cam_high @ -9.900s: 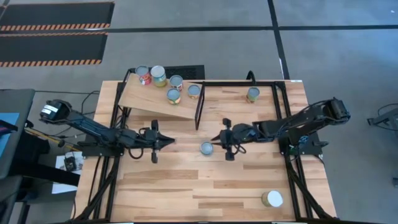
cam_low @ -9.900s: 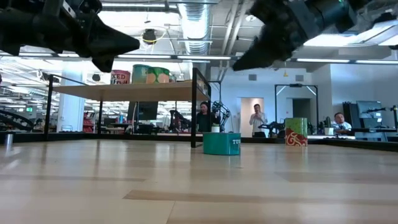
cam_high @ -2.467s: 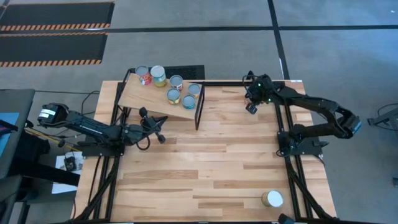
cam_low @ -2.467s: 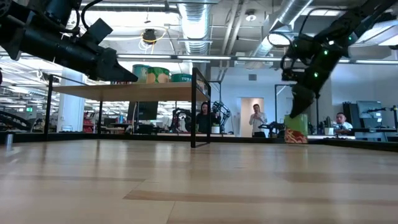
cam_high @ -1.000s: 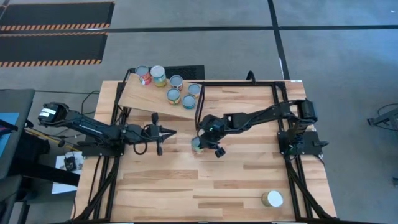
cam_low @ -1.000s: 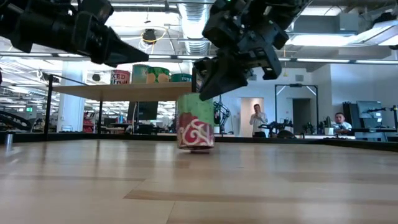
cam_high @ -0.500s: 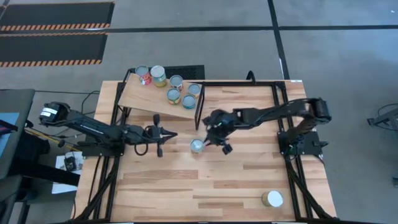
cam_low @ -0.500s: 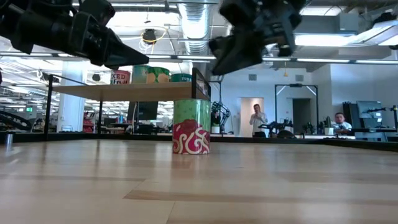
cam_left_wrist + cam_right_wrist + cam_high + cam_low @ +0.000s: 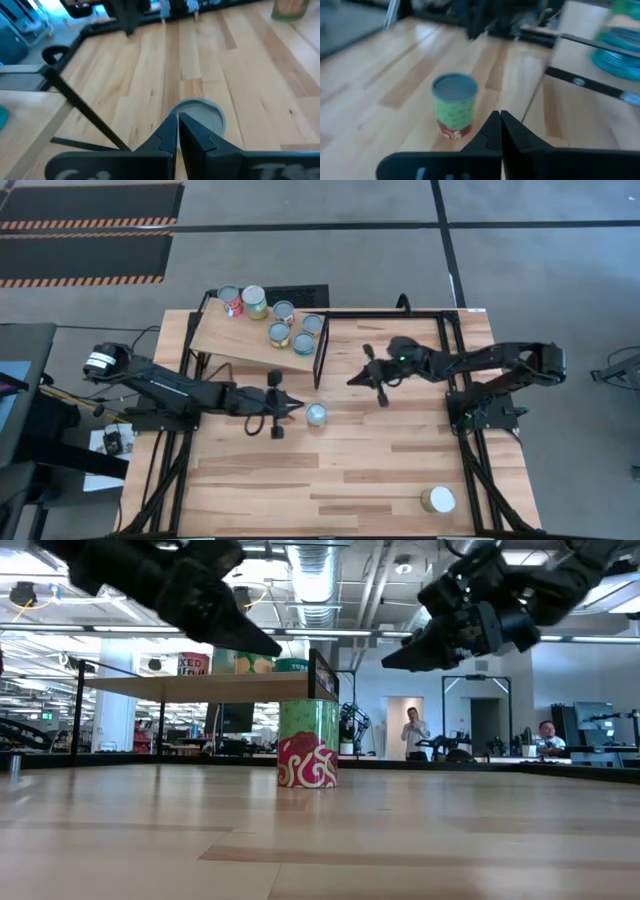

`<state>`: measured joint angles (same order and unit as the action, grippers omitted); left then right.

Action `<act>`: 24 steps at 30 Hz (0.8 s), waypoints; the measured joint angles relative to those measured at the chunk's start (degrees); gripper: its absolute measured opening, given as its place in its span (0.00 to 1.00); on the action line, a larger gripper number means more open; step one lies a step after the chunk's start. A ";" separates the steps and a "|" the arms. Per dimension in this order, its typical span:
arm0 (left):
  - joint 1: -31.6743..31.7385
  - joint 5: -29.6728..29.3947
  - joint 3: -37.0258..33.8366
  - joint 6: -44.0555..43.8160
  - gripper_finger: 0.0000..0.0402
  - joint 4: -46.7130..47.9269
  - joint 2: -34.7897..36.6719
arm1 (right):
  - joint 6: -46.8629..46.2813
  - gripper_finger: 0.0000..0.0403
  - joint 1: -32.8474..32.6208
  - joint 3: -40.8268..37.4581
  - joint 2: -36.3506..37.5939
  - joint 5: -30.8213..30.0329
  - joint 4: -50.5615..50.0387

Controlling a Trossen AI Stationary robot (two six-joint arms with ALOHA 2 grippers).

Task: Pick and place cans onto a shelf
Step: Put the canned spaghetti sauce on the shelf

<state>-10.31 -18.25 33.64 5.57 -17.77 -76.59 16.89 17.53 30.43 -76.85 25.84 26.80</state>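
Since a second earlier the right gripper [image 9: 352, 379] let go, backing off closed; closed left gripper [image 9: 297, 411] neared the can [image 9: 316, 415] mid-table. Six cans sat on the shelf [image 9: 225, 336], two remained

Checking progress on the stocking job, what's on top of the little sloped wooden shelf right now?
On the shelf, the high view shows six cans clustered along its far edge. The low view shows only some; whatever is beneath the board stays hidden.
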 joint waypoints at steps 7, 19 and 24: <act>0.13 0.41 10.66 -2.46 0.04 11.49 -5.03 | -2.39 0.03 6.42 -7.00 0.47 1.62 10.68; 0.44 4.18 26.23 -2.87 0.25 31.58 -15.99 | -3.52 0.04 10.65 -8.28 0.32 2.96 13.71; 0.44 1.93 27.44 -2.33 0.31 32.30 -16.47 | -3.35 0.03 10.74 -8.28 0.30 2.89 13.52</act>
<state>-9.87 -16.32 61.08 3.24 14.53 -93.06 13.54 28.26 22.15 -76.55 28.73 40.32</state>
